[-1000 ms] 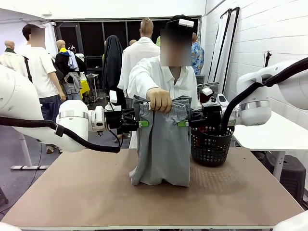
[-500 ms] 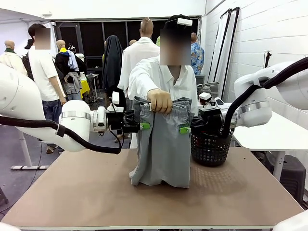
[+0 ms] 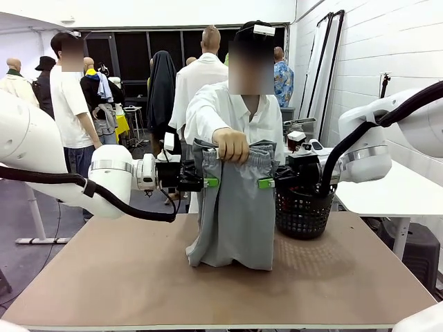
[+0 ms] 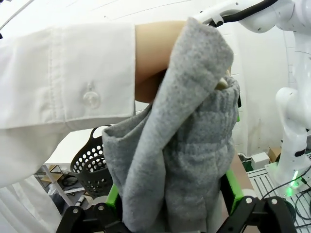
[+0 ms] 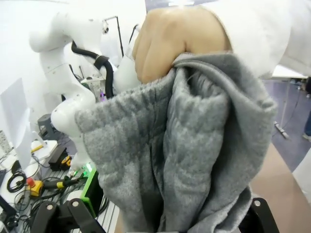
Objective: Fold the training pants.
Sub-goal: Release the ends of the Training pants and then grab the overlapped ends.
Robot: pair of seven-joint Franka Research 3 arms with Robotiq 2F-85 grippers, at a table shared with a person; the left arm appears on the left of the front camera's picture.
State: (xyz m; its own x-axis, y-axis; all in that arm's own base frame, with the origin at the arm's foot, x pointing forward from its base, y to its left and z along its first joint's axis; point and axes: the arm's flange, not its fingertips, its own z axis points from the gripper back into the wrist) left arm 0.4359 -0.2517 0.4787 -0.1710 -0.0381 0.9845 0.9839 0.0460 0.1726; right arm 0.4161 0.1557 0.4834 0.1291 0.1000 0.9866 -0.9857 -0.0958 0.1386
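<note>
Open left end effector point(image 3: 210, 182) and open right end effector point(image 3: 266, 183) straddle the training pants' point(image 3: 235, 214) waistband sides.

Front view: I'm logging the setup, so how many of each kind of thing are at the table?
training pants: 1
black basket: 1
claws: 2, left claw and right claw
person's hand holding the waistband: 1
Total: 5

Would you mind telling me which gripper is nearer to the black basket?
Right. The right gripper is close beside the basket; the left gripper is on the far side of the training pants from it.
</note>
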